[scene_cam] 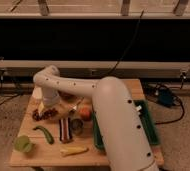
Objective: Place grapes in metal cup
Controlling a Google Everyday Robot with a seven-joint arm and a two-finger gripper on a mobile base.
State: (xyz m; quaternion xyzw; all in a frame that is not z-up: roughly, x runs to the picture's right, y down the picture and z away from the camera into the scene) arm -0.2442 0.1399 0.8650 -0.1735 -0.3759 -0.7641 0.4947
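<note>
Gripper [48, 105] is seen low over the left part of the wooden table [42, 156], hanging from the white arm [70, 90] that is bent down sharply at its elbow. Whether it is apart, together or clamped on anything cannot be told, as its tip is merged with the dim things beneath it. The grapes [44, 115] are found directly below it, laid on the table as a dark reddish bunch; contact between the two cannot be made out. The metal cup [77, 126] is set upright to the right of the grapes and nearer the front edge, apart from them. An orange-red fruit [85, 113] is placed just behind the cup, and a dark striped packet [64, 129] is laid just beside it on the left. A green pepper [44, 134] is laid in front of the grapes. A pale green round fruit [23, 144] is seen at the front left corner, and a yellow oblong item [74, 150] near the front edge. A green tray [149, 127] is partly hidden behind the arm on the right.
</note>
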